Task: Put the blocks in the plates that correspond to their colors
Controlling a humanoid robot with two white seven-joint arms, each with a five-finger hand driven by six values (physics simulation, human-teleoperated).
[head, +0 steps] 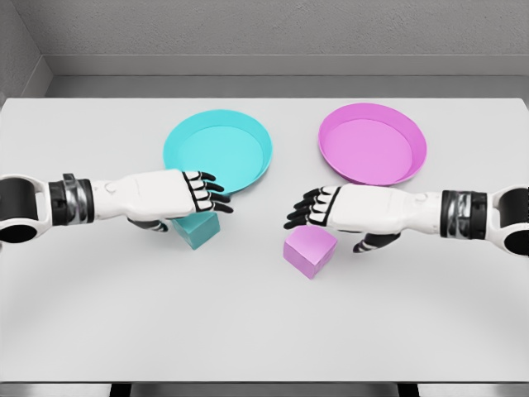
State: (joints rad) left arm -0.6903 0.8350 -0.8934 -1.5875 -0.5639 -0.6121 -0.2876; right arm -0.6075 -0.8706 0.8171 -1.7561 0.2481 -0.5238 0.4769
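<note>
There is one view, from the camera on my head. It looks forward and steeply down onto the desk (264,331), near enough that the desktop runs past both side edges of the picture. Its far edge lies across the upper part, with a grey wall (273,29) behind it; its near edge shows at the very bottom. My two arms come in from the left and right edges at mid-height.
</note>
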